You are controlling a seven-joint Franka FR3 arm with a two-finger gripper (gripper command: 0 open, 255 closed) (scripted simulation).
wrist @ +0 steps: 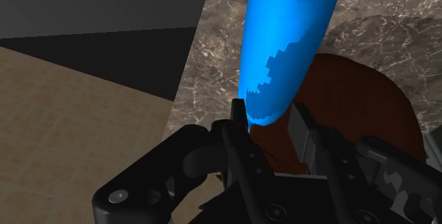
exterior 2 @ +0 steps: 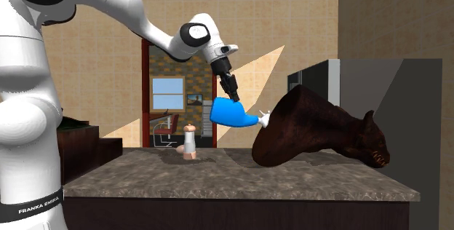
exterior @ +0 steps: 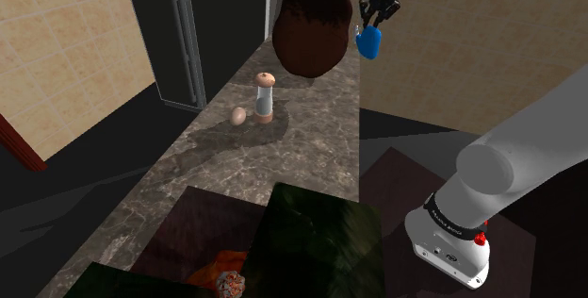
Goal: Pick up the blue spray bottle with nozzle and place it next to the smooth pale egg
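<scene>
Pincer (exterior: 374,18) is pinching the blue spray bottle with white nozzle (exterior: 369,41), both black fingers (wrist: 239,127) clamped on one end of its body. Bottle is airborne, clear of the dark veined stone worktop (exterior: 283,155).

Second exterior view: bottle (exterior 2: 231,112) hangs under the pincer (exterior 2: 234,97), lying nearly flat, nozzle aimed at about 3 o'clock toward the big dark-brown rounded lump (exterior 2: 313,130) resting on the worktop (exterior 2: 255,174). Nozzle tip is near the lump; can't tell if they touch.

Shoulder view: small smooth pale egg (exterior: 238,115) sits on the worktop, with a white cylindrical shaker with tan cap and base (exterior: 266,96) upright just beside it at its 2 o'clock. Brown lump (exterior: 314,24) is at 1 o'clock of the shaker. Bottle is at the lump's 3 o'clock, well apart from the egg, at the egg's 2 o'clock.

Wrist view: bottle (wrist: 283,38) runs out from the pincer (wrist: 273,120), lump (wrist: 354,95) and worktop (wrist: 212,52) behind it.
</scene>
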